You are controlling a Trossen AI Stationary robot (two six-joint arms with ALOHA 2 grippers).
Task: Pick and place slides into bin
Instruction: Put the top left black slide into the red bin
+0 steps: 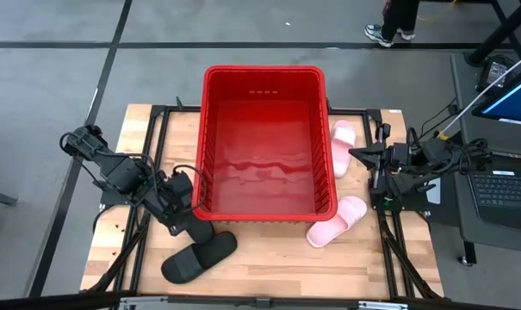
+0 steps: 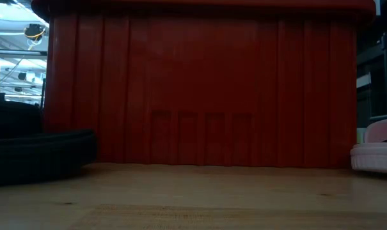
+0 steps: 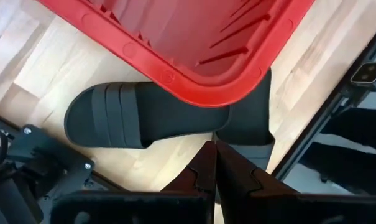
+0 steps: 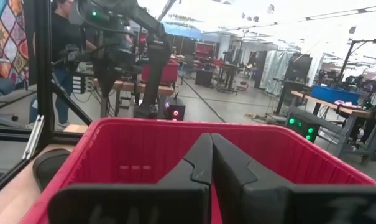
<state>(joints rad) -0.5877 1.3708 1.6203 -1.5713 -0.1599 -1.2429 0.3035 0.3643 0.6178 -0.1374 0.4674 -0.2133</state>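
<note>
The red bin [image 1: 262, 142] stands in the middle of the table. Two black slides lie flat on their soles at its near left corner, one [image 1: 200, 257] in the open, one [image 1: 197, 230] partly under my left arm; both show in the left wrist view [image 3: 138, 115] [image 3: 250, 127]. One pink slide [image 1: 342, 146] lies along the bin's right wall, another [image 1: 338, 221] at its near right corner. My left gripper [image 3: 214, 155] is shut and empty, above the black slides beside the bin's corner [image 1: 191, 202]. My right gripper [image 4: 211, 152] is shut and empty at the bin's right side [image 1: 361, 156].
The low view shows the bin's ribbed near wall [image 2: 206, 83], a black slide [image 2: 39, 153] at the left and a pink slide [image 2: 375, 153] at the right. A black frame [image 1: 157, 120] runs around the wooden table. A laptop [image 1: 505, 185] stands off the right side.
</note>
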